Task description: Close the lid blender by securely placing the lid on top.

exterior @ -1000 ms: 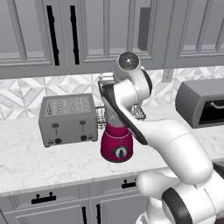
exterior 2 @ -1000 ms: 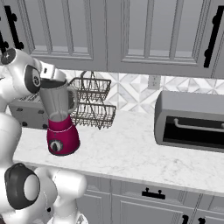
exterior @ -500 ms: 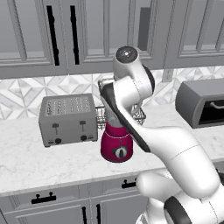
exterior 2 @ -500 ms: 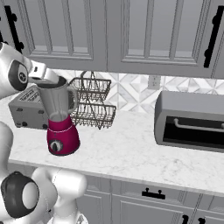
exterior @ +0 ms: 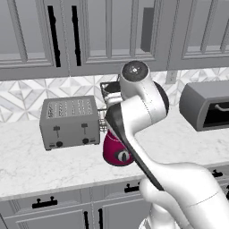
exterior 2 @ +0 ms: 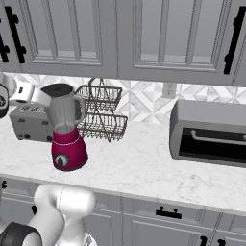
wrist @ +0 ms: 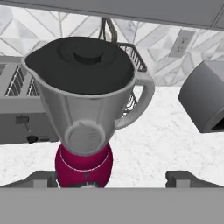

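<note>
On the counter [exterior 2: 158, 168], the blender [exterior 2: 66, 129] wears its black lid [wrist: 81, 63]; end effector [wrist: 113, 178] fingers apart, holding nothing; no legible writing.

— Base cameras? Behind the arm, left and right, facing down over the white marble counter [exterior 2: 158, 168], sharing the magenta-based, grey-jarred blender [exterior 2: 67, 127].
— Hand camera? Close above that blender [wrist: 85, 109].

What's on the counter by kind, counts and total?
Blender, magenta base, black lid on the jar: 1
Toaster, grey: 1
Two-tier wire basket rack: 1
Grey boxy oven-like appliance: 1
Total: 4
</note>
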Controlling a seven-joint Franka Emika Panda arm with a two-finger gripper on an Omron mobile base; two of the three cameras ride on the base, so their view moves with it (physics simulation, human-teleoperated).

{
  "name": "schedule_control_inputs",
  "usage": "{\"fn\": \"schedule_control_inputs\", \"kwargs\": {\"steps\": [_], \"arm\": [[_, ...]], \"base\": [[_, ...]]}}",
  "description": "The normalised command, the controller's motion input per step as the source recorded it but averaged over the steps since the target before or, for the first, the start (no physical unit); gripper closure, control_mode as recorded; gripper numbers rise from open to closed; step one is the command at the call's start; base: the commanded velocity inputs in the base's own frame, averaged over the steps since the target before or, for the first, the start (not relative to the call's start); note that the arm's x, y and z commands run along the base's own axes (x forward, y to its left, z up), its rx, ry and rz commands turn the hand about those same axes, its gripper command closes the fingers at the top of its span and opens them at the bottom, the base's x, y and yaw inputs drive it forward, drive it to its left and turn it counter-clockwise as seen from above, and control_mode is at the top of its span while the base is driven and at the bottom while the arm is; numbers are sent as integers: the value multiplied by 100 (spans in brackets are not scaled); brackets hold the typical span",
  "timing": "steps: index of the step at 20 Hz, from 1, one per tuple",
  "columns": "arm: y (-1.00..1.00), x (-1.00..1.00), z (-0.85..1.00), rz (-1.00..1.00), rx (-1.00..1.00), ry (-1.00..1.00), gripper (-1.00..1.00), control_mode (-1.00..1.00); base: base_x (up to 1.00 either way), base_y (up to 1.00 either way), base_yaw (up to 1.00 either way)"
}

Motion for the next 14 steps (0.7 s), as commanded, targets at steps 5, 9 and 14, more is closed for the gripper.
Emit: {"fn": "schedule_control_inputs", "kwargs": {"steps": [5,9,14], "arm": [[-44,-49,-8,6,8,-13,-100,-100],[-47,-34,-9,2,7,-4,-100,-100],[-46,-25,-6,1,7,-3,-100,-100]], "base": [[0,0,0],[0,0,0],[0,0,0]]}}
